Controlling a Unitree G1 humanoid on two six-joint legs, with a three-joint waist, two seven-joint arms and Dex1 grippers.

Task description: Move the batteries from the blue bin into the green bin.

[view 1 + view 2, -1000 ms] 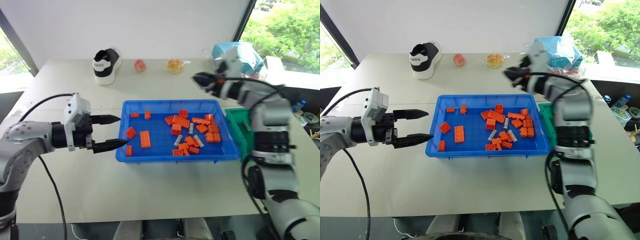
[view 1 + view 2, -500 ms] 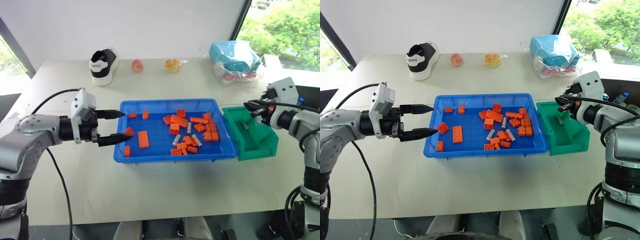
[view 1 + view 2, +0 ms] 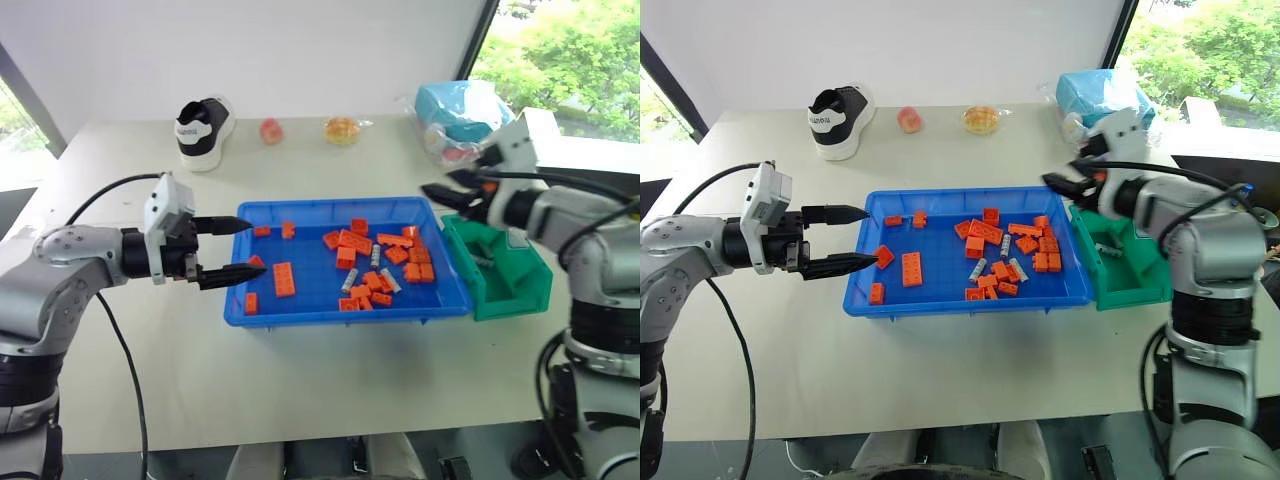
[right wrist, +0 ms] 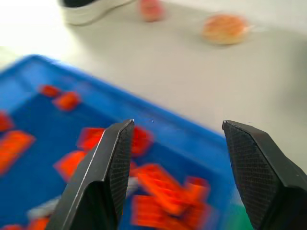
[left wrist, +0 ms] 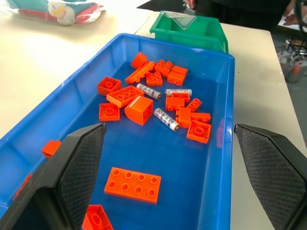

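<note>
A: Where are the grippers?

B: The right gripper (image 3: 1060, 186) hangs over the far right corner of the blue bin (image 3: 940, 305), next to the green bin (image 3: 1145, 285). Its fingers (image 4: 103, 177) are spread apart with nothing between them. The left gripper (image 3: 243, 248) sits level at the blue bin's left end, one fingertip over the rim, the other just outside the near wall. Its fingers (image 5: 72, 177) are also spread wide and empty.

A: And the batteries?

B: Three batteries (image 5: 166, 119) lie in the blue bin, right of its middle, mixed in among the orange bricks (image 5: 133, 181). One lies against a rounded brick, the other two just beyond it. Another small grey cylinder (image 3: 1107, 249) lies on the floor of the green bin, which stands touching the blue bin's right end.

A: Any writing you can read?

B: The batteries have dark print on their casings, too small to make out. The black-and-white shoe (image 3: 203, 129) at the far side of the table (image 3: 300, 380) has a white patch at the heel with lettering I cannot read.

A: What else is out there?

B: Past the shoe, a pink round thing (image 3: 270, 130) and a yellowish wrapped item (image 3: 343, 129). Farther right, a clear bag with a light blue pack (image 3: 462, 112) inside.
</note>
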